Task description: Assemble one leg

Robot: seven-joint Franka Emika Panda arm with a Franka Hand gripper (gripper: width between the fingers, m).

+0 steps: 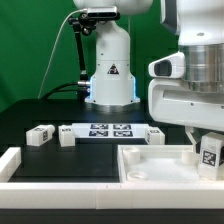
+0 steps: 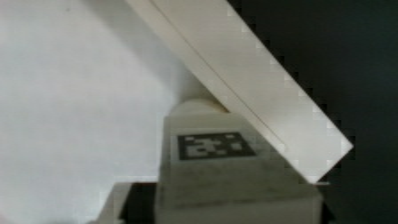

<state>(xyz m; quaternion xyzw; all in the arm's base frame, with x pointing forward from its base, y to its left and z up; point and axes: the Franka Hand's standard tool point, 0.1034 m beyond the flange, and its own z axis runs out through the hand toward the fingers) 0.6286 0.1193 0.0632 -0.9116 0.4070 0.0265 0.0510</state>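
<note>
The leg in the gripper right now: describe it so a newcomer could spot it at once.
Start at the wide white plastic tray-like part in the front of the exterior view, towards its right. At the tray's right end, the gripper reaches down from the big white arm; the small white plastic block with a black-and-white square tag sits between its fingers. Similar tagged blocks lie loose on the black table; only this one is held.

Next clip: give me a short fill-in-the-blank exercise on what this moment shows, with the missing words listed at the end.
1. The gripper is shut on a ____ with a square tag.
2. The held leg stands in the white tray-like part near the exterior view's ____ edge.
3. The marker board lies flat on the ____ table.
4. Loose legs lie ____ the marker board, not on it.

Missing words: leg; right; black; beside
</note>
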